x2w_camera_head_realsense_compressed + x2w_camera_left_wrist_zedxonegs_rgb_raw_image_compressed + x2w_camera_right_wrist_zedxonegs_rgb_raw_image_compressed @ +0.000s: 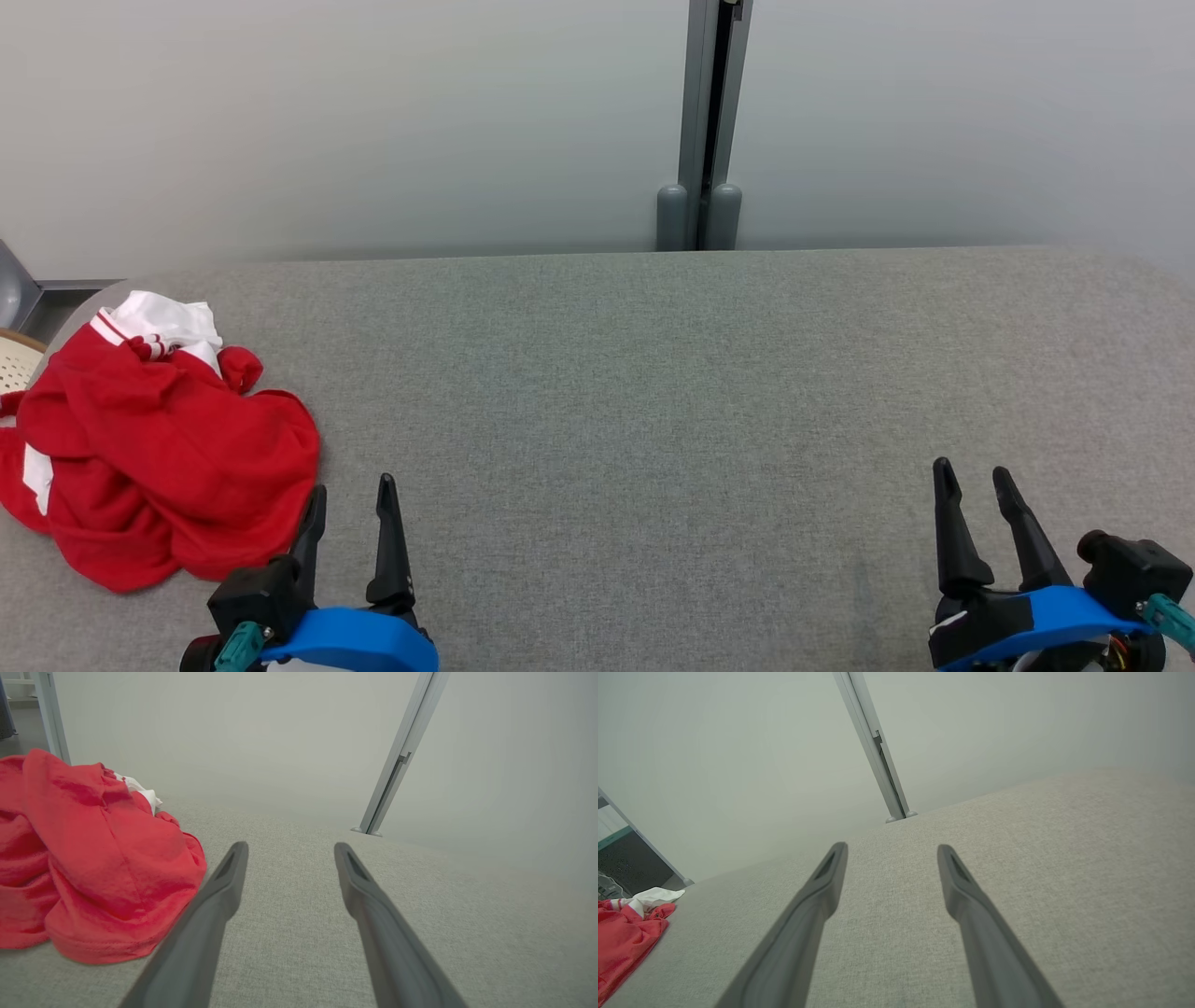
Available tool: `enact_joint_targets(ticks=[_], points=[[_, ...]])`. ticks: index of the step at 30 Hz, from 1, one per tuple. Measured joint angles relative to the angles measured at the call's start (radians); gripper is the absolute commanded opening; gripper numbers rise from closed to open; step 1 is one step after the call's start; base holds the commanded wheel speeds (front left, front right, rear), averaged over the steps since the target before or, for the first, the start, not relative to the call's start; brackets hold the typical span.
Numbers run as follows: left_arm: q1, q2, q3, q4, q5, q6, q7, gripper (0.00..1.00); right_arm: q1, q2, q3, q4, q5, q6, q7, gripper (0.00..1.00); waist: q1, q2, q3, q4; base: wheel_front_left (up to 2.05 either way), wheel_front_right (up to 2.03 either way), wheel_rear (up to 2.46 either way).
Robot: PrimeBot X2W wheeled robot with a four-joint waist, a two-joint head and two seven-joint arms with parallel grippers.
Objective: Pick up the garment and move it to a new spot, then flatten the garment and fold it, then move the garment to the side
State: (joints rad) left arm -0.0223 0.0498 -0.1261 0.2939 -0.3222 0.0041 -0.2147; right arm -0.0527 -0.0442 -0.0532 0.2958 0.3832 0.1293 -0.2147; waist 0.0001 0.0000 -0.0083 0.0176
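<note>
**Bench**: grey, fabric-covered, wide. Mostly bare cloth from the middle to the right end.

**Red garment**: white trim. Crumpled in a loose heap at the bench's left end, part of it lapping the left edge. Not lifted, not flattened, not folded. By the look of it, nothing done so far; pickup, move, smoothing, folding and setting aside all left to do.

**Left tool**: low over the bench's near-left part, fingers pointing toward the bench's far edge. Spread wide, nothing between the fingers. Outer finger right at the garment's hem; touching or just clear, cannot tell.

**Right tool**: low over the bench's near-right part, same forward pose, slightly angled. Spread wide, nothing held, bare bench beneath.
</note>
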Motion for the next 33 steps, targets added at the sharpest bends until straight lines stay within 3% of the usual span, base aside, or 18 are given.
enact_joint_targets(ticks=[22,33], points=[[-0.001,0.000,-0.044,0.025,0.023,0.016,-0.017,1.00,0.000,-0.002,0.000,0.007,-0.179,0.001,-0.015,1.00,0.0000,0.0000,0.001,0.002,0.00,0.00,0.00],[-0.001,0.000,-0.046,0.017,-0.034,0.028,-0.014,1.00,0.000,-0.002,0.000,0.012,-0.187,0.001,-0.016,1.00,-0.0001,0.0000,-0.002,0.004,0.00,0.00,0.00]])
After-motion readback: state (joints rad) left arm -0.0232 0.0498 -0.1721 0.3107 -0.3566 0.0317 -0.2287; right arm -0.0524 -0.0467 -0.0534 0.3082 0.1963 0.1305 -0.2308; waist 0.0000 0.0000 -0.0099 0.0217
